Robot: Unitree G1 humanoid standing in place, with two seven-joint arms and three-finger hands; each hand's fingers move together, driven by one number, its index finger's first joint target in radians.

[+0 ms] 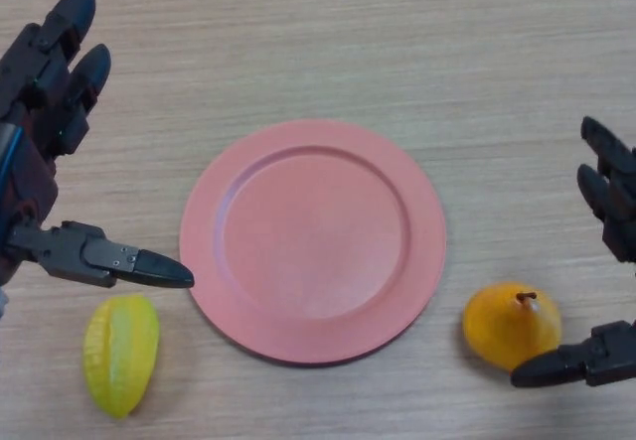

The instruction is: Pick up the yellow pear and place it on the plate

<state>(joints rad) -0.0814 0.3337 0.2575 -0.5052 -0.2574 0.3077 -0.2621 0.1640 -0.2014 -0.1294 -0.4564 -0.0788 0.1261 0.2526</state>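
A yellow-orange pear (511, 323) with a short brown stem lies on the wooden table, right of the pink plate (312, 238). My right hand (606, 221) sits at the right edge, open, its thumb tip just under the pear and its fingers apart from it above right. The plate has nothing on it. At the left edge my left hand (50, 102) is open, fingers pointing up the table and thumb reaching toward the plate's rim.
A yellow-green starfruit (121, 353) lies at the lower left, just below my left thumb and left of the plate. Bare wooden tabletop (348, 33) stretches beyond the plate.
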